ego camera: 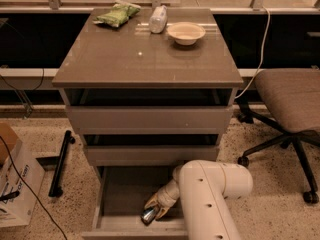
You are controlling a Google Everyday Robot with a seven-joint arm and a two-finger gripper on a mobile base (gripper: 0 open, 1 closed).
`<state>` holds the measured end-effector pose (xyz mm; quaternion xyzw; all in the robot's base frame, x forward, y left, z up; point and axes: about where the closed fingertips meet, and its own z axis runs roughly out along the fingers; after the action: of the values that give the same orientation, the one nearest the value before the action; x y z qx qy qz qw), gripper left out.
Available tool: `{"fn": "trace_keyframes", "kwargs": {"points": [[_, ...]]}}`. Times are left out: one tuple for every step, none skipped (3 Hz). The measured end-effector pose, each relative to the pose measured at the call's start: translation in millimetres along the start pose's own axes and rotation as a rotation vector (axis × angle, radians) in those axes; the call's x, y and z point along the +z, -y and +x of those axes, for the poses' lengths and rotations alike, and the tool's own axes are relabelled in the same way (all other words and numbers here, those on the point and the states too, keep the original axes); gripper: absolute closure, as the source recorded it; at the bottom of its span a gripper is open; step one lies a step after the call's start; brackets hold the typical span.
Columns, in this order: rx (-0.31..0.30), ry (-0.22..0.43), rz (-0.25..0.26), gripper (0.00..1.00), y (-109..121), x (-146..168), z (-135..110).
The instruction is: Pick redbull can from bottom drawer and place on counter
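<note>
Slim blue-and-silver redbull can (147,216) between the 2 fingers of the white arm's gripper (153,211), inside the open grey-brown bottom drawer (119,194)

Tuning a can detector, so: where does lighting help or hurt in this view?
Camera view: the glossy counter mirrors the bowl and carries a pale sheen; the bottom drawer sits in deep shadow, dim inside; the redbull can there catches a small glint by the hand.
</note>
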<state>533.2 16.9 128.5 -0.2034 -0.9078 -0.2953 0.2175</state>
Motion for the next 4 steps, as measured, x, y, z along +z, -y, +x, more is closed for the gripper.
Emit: {"fn": "trace_keyframes", "kwargs": {"points": [[0.034, -0.003, 0.022, 0.73, 13.1, 4.8, 0.9], [0.033, 0.033, 0.014, 0.96, 9.5, -11.8, 5.7], [-0.020, 0.081, -0.022, 1.00, -9.0, -49.6, 23.2], [-0.103, 0.127, -0.138, 1.00, -29.7, -113.2, 65.0]]}}
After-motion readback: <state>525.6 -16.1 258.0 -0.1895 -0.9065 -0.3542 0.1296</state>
